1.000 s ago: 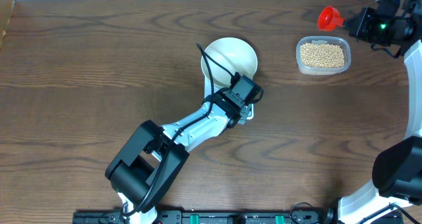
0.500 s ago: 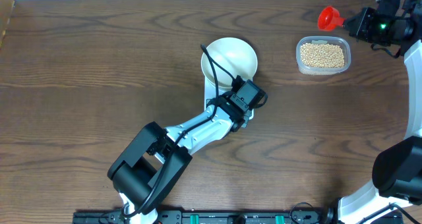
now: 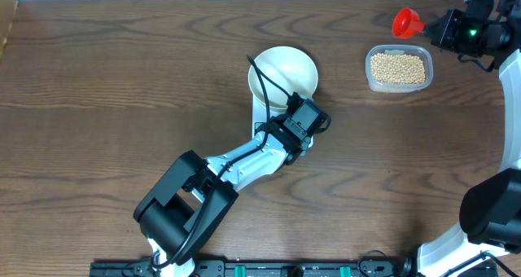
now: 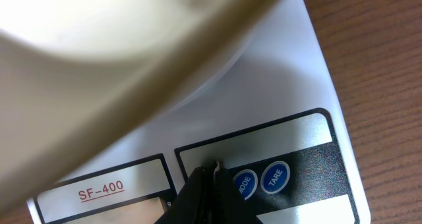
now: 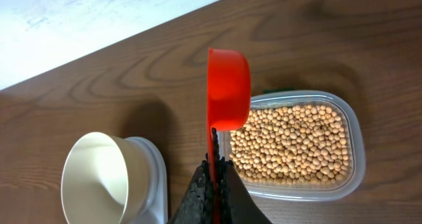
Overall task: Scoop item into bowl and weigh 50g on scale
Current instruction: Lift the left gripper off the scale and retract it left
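The white bowl stands on the white scale, which my left arm mostly covers. In the left wrist view my left gripper is shut with nothing in it. Its tips rest on the scale panel, just left of the blue MODE button. The bowl looms blurred above. The beans lie in a clear tub at the right. My right gripper is shut on the handle of an empty red scoop, held above the table beside the beans.
The clear tub sits to the right of the bowl and the scale. A blue TARE button is next to MODE. The table's white far edge runs behind the scoop.
My left gripper shifted slightly to the right along the scale's front a second ago and has held still since. The right arm and scoop have not moved.
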Tool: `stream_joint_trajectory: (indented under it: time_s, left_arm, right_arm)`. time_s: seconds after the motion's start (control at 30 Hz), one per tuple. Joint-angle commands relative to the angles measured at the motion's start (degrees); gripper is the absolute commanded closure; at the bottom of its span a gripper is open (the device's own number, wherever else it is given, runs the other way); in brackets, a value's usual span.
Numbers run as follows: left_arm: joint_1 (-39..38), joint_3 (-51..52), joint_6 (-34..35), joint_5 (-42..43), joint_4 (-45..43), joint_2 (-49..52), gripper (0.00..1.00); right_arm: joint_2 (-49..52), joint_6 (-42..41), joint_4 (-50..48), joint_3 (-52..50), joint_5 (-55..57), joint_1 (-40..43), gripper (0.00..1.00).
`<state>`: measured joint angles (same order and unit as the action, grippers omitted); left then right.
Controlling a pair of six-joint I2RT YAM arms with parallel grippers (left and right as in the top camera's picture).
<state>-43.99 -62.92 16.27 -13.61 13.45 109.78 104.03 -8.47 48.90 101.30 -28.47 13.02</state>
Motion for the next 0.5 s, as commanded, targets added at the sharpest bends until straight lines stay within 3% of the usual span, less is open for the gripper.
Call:
stream_joint_trajectory:
  time_s: [0.0,0.47]
  left_arm:
    - [0.9,4.7,-1.2,3.5,2.6,7.8,0.93]
    - [0.9,4.7,-0.5,0.9,5.6,7.8,0.93]
  right_arm:
    - [-0.8,0.9,0.2,1.0,0.0,0.4,0.99]
    - [-0.8,0.9,0.4,1.0,0.1,0.4,0.99]
